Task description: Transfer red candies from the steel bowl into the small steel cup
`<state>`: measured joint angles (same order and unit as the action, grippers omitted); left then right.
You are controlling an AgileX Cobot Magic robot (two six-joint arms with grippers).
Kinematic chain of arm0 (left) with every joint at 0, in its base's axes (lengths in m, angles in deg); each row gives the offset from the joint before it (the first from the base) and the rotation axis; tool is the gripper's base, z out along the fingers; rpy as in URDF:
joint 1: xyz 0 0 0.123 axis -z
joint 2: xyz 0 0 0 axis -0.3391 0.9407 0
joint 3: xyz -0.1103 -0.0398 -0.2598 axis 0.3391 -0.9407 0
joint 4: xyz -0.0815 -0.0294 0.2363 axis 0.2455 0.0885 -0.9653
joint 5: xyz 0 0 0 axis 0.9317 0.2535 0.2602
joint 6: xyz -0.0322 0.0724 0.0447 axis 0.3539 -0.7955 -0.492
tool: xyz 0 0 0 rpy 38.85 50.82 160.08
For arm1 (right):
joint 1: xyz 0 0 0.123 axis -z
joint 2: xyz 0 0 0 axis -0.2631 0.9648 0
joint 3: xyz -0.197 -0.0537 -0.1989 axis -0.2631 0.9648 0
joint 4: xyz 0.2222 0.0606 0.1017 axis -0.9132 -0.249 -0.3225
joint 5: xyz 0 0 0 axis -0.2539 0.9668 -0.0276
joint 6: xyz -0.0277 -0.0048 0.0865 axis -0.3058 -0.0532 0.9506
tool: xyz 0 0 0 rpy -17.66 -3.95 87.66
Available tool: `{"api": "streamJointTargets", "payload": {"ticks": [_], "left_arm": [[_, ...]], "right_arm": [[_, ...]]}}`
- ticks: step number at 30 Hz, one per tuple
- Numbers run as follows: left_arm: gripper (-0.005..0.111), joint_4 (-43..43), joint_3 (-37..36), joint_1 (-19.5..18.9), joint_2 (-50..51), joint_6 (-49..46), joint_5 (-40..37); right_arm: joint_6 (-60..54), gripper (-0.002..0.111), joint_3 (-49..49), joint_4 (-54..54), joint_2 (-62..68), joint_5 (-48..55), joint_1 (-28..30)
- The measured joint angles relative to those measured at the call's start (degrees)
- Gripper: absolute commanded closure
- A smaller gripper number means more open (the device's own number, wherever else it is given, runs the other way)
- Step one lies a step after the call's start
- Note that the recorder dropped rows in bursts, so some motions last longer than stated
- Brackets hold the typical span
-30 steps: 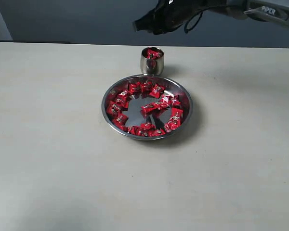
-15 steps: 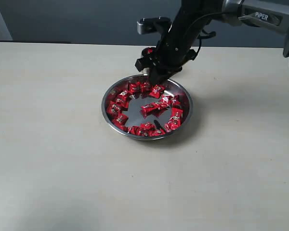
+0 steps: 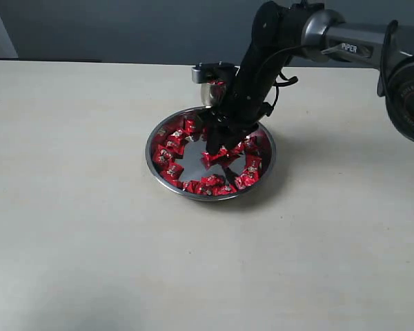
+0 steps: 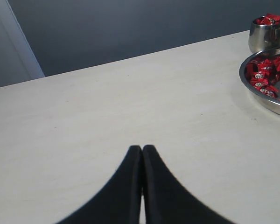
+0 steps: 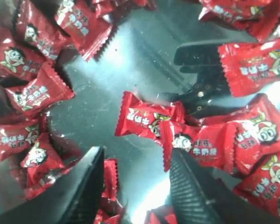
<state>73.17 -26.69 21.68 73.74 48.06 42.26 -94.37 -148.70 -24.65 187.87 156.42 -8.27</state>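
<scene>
Our right claw (image 5: 137, 161) hangs open over the red candies (image 5: 149, 120) in the steel bowl (image 3: 155, 162), with the small steel cup (image 4: 263, 39) just beside it. If we close here, we may pinch two overlapping wrappers, or slip on the slick metal. Our left claw (image 4: 142, 149) rests closed above the worktop (image 4: 107, 102).

The exterior camera looked down from the near side across the table (image 3: 69, 207) at the whole bowl (image 3: 150, 157) and the cup (image 3: 208, 96), the left wrist camera sat low well to the left, catching both farther off, and the right wrist camera hung close over the bowl's candies (image 5: 149, 121).
</scene>
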Motion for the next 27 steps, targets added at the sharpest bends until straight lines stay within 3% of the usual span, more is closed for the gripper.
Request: {"api": "streamJointTargets", "payload": {"ticks": [21, 23, 27], "left_arm": [[0.106, 0.00, 0.00, 0.00, 0.00, 0.00, 0.00], [0.106, 0.00, 0.00, 0.00, 0.00, 0.00, 0.00], [0.106, 0.00, 0.00, 0.00, 0.00, 0.00, 0.00]], "right_arm": [[-3.80, 0.066, 0.00, 1.27, 2.96, -6.71, -3.48], [-3.80, 0.071, 0.00, 1.74, 2.96, -7.13, -3.93], [-3.80, 0.096, 0.00, 3.03, 2.96, -7.57, -4.35]]}}
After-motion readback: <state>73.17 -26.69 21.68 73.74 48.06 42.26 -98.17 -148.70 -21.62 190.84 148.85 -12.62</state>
